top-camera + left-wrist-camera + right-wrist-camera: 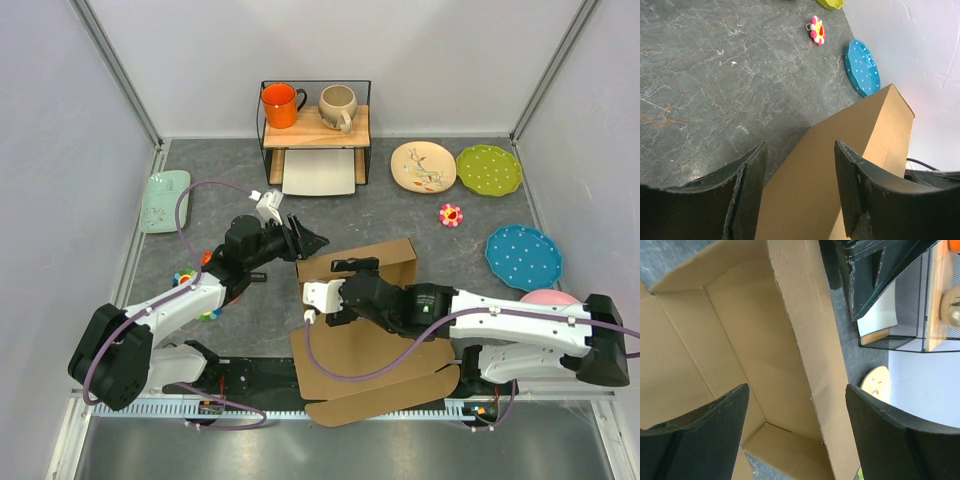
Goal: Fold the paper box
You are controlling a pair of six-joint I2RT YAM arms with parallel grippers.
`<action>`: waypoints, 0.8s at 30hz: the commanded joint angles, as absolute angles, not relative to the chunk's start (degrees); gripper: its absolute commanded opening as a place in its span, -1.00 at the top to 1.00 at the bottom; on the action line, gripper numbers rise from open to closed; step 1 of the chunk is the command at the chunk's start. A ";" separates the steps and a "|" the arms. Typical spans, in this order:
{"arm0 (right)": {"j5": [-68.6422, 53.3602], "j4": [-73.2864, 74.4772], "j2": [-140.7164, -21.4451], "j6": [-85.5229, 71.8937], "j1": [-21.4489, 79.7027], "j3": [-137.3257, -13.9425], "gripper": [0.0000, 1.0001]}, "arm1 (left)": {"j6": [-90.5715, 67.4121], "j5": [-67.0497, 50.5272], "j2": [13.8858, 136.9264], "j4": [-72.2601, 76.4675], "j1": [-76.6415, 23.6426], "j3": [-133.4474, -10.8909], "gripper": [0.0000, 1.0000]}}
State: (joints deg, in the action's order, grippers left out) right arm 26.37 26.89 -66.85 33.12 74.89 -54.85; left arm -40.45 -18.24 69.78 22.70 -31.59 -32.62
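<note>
Left claw (312, 240) and right claw (352, 267) gape open, holding nothing, at the raised far wall of the paper box (370, 335), mid grey marbled surface (200, 290); white walls (60, 150) enclose it, green plate (489, 169) far right.

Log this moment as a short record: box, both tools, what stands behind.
box: paper box partly folded; far wall raised, near flap lying flat
left tool: open, near the raised wall's left end; contact unclear
right tool: open, fingers either side of the raised wall, not clamped
behind: rack carrying an orange mug and a beige mug
</note>
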 commanded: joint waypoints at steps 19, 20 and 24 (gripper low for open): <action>42.10 14.15 -72.33 43.50 75.94 -50.45 0.49 | -37.79 -21.45 71.72 23.56 -31.38 -36.82 -0.26; 42.36 13.98 -72.33 43.68 75.94 -50.36 0.52 | -37.62 -21.36 71.81 23.29 -31.38 -36.91 -0.25; 43.68 12.40 -72.42 44.56 76.20 -49.66 0.71 | -36.92 -20.22 70.06 20.93 -31.03 -37.79 -0.26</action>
